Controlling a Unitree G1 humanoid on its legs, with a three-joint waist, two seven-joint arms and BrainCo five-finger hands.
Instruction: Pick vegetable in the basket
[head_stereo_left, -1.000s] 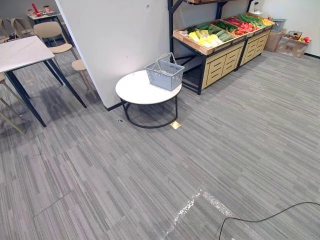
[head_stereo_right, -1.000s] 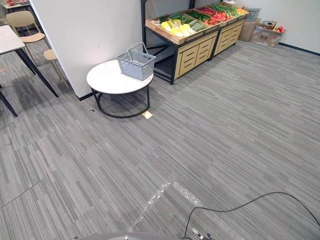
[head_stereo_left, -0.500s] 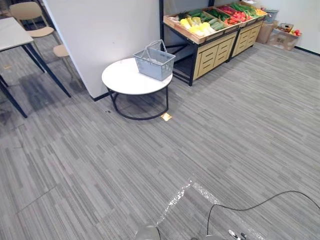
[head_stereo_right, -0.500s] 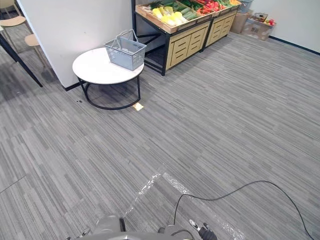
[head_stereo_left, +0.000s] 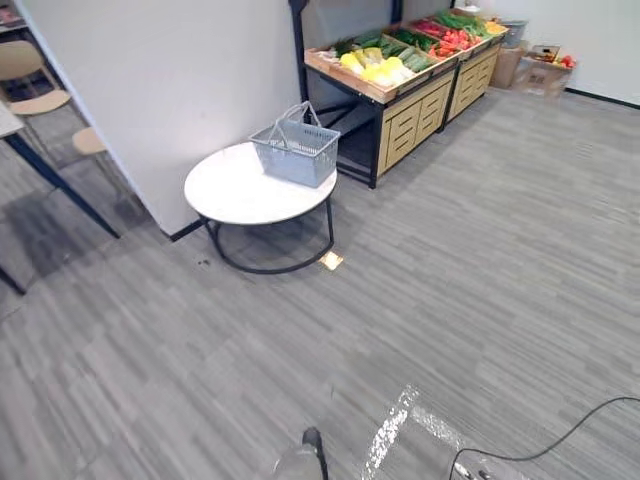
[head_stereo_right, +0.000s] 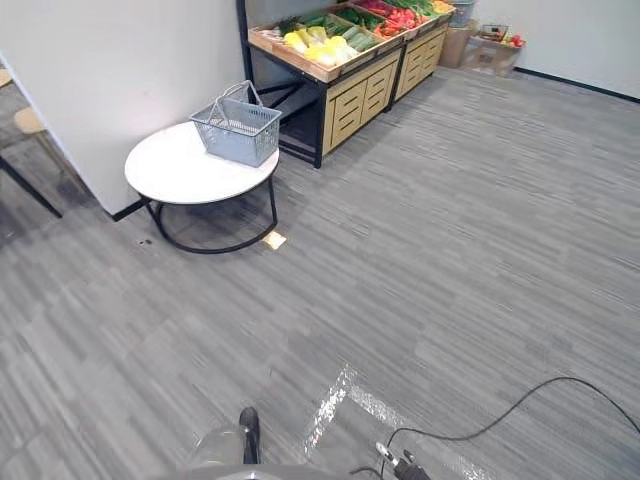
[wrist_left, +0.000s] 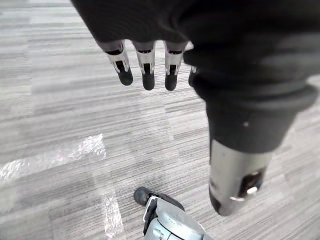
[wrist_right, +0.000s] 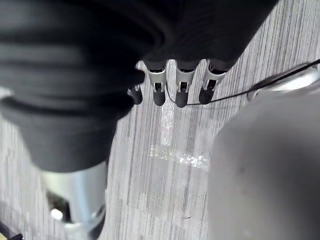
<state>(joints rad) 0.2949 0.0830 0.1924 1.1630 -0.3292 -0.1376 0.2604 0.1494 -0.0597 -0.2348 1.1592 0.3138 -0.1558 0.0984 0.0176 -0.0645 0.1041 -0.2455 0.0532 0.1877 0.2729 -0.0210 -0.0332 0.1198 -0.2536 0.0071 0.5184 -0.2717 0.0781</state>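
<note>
Scanning from the upper left of the frame, you have a pale chair (head_stereo_left: 28, 72) beside a white wall (head_stereo_left: 170, 90). Right of the wall's foot stands the round white surface (head_stereo_left: 232, 190). The grey basket (head_stereo_left: 295, 152) sits on its far right edge, upright, with its handles (head_stereo_left: 300, 112) raised. Nothing shows inside the basket from here.

Further right, in the upper middle, is the wooden stand (head_stereo_left: 405, 110). The vegetables (head_stereo_left: 378, 68) lie in its tilted trays: yellow nearest the basket, then green and red toward the upper right. Cardboard boxes (head_stereo_left: 545, 72) sit on the floor (head_stereo_left: 480, 260) past the stand's far end. The stand and basket are well apart from you, across open floor.

Your left hand (wrist_left: 146, 62) hangs over the floor with its fingers straight and apart from the thumb, holding nothing. Your right hand (wrist_right: 181, 87) hangs the same way, loose and empty.

Expect the yellow vegetables to be light and fairly firm, with smooth skin that could slip. Take one round its thickest part, fingers on one side and thumb on the other, and squeeze gently to avoid bruising. Pick from the top of the pile, since the tilted tray may let neighbours roll. The basket looks stiff and light, so a nudge could slide it off the surface's edge. Lower the vegetable in rather than dropping it.
</note>
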